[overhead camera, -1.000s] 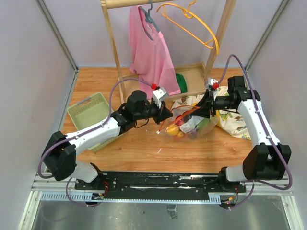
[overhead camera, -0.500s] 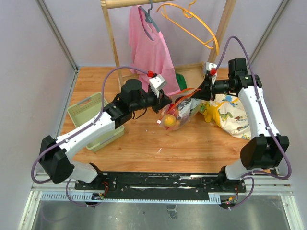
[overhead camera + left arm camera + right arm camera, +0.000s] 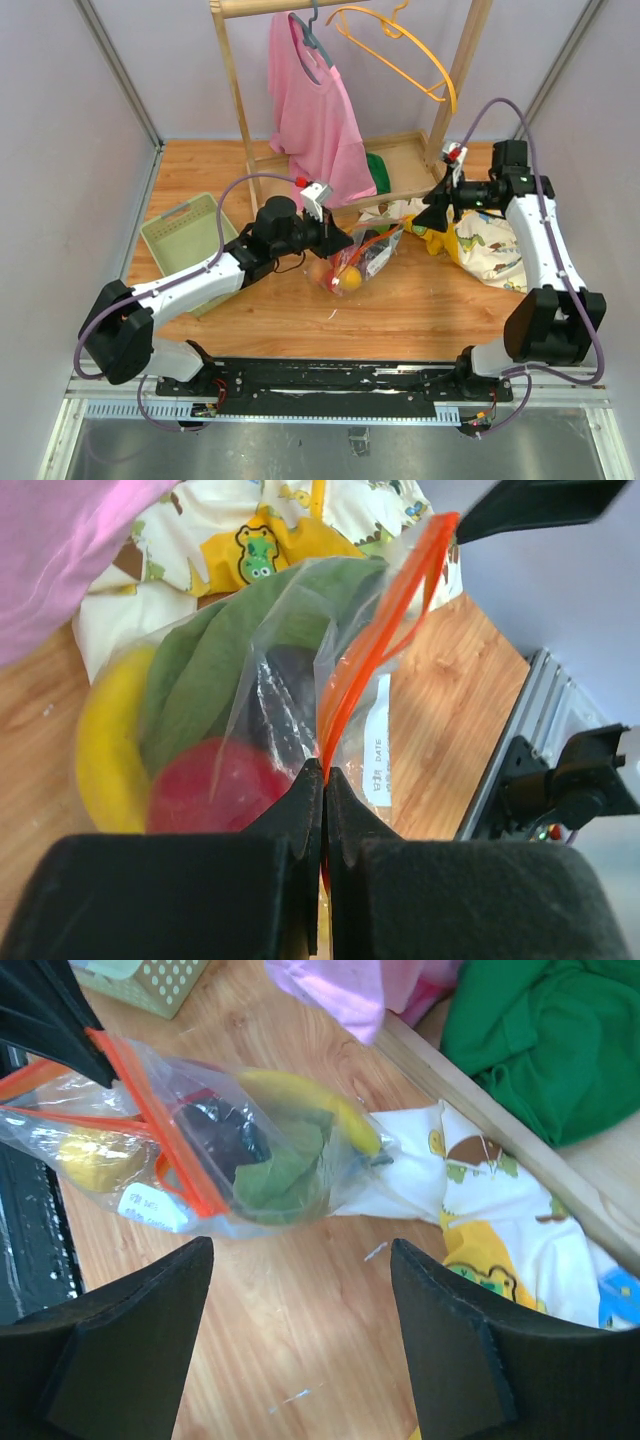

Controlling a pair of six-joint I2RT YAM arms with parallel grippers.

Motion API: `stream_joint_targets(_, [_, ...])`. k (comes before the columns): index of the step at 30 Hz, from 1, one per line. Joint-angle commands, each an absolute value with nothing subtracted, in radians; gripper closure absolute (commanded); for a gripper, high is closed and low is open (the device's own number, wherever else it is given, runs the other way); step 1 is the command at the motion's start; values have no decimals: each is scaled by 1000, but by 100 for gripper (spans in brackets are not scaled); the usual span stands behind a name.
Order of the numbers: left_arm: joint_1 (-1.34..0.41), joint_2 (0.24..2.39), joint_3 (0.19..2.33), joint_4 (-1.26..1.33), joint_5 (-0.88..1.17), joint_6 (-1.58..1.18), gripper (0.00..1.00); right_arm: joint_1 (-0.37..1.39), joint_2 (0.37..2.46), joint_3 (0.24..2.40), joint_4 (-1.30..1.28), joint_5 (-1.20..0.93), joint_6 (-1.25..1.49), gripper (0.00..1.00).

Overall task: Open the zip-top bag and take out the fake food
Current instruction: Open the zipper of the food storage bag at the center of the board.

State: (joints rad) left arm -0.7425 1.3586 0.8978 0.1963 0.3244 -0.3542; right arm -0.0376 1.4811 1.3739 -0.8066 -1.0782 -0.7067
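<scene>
The left pincer is clamped shut on the orange-red zipper strip of the zip-top bag. The fake food sits inside the bag, just ahead of its tips. The right pincer is spread apart and empty, with the bag just beyond it.

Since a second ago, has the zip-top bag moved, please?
Yes. The zip-top bag has shifted left, away from the dinosaur-print cloth and toward the green tray.
</scene>
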Motion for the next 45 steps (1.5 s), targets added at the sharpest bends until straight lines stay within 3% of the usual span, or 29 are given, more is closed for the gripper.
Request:
stream_joint_targets(1, [-739,1315,866,340,257,-519,100,-123,1396,1359,-929,-1182,-656,27])
stream_joint_targets(6, [-741,1327,862,397,277,-613,100,-136,1362,1320,-1058,-1269,-610,27])
stream_joint_targets(13, [-796,1404,863,525,261,-748,100,-141,1301,1194,-1000,-1283,-382,29])
stream_joint_targets(19, [-861,1491,866,642,185,-844,100,-124,1275,1059,-759,-1083,40,29])
stream_joint_targets(24, [-902,1589,887,742,166,-920,100,-67,1267,1030,-746,-734,214,28])
stream_joint_targets(29, [-924,1685,929,802,209,-972,100,-54,1267,1009,-674,-603,329,30])
stream_joint_targets(36, [-954,1768,980,862,231,-1036,100,-12,1290,990,-651,-415,383,39])
stream_joint_targets(41, [-960,1818,1009,902,228,-1083,100,-6,1315,974,-656,-420,360,55])
stream_joint_targets(45, [-960,1838,1029,881,204,-1079,100,-6,1309,993,-716,-386,301,59])
